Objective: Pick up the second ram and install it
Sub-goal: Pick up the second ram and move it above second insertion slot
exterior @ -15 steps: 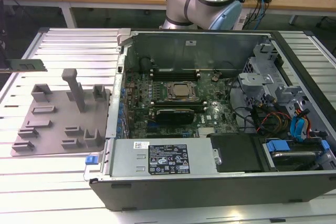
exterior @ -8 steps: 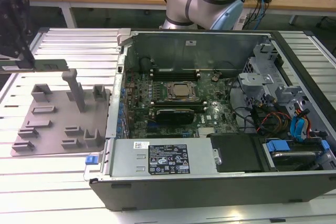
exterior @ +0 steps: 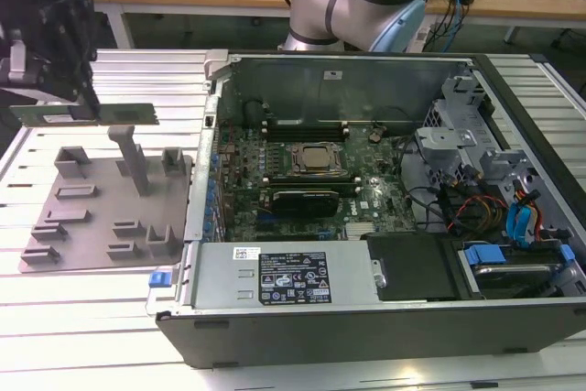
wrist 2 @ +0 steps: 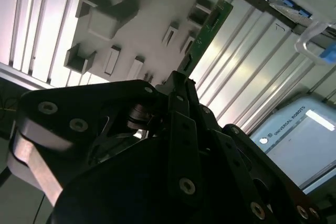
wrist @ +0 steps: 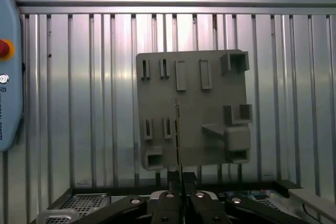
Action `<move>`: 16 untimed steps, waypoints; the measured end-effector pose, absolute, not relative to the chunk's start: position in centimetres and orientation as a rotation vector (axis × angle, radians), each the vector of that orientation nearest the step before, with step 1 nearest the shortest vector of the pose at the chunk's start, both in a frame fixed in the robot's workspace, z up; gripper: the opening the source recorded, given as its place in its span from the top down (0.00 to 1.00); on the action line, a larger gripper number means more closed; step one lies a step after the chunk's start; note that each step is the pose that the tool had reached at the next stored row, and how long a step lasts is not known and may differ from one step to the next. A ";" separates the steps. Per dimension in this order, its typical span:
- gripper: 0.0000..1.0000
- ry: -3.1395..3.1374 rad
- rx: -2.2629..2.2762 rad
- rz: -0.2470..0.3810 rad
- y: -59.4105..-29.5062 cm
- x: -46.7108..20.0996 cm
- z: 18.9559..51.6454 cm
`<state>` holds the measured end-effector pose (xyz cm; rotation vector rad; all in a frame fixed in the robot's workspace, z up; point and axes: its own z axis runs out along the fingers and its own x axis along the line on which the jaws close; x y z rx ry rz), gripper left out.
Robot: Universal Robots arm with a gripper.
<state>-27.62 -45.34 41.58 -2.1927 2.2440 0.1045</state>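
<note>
Because the hand (exterior: 81, 109) was pinching the second ram (exterior: 124, 115) by its thin edge, the stick could tip or slip out, I think. It hung level in the air over the grey tray (exterior: 92, 226) on the counter (exterior: 73, 318), close above a tall post (exterior: 135, 167), so a low move could bump it. I counted one ram, one hand, one tray and one open computer (exterior: 366, 341).

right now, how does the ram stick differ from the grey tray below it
The ram stick is a thin green strip; the grey tray is a broad slab with upright posts. The ram stick hangs clamped in the gripper, clear of the grey tray, which lies flat on the slatted table. Both sit outside the computer case.
</note>
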 end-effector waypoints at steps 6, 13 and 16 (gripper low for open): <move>0.89 2.244 -2.193 0.104 -45.3 -24.9 41.6; 0.89 2.244 -2.193 0.104 -45.3 -21.2 41.6; 0.89 2.244 -2.193 0.104 -45.3 -19.9 41.6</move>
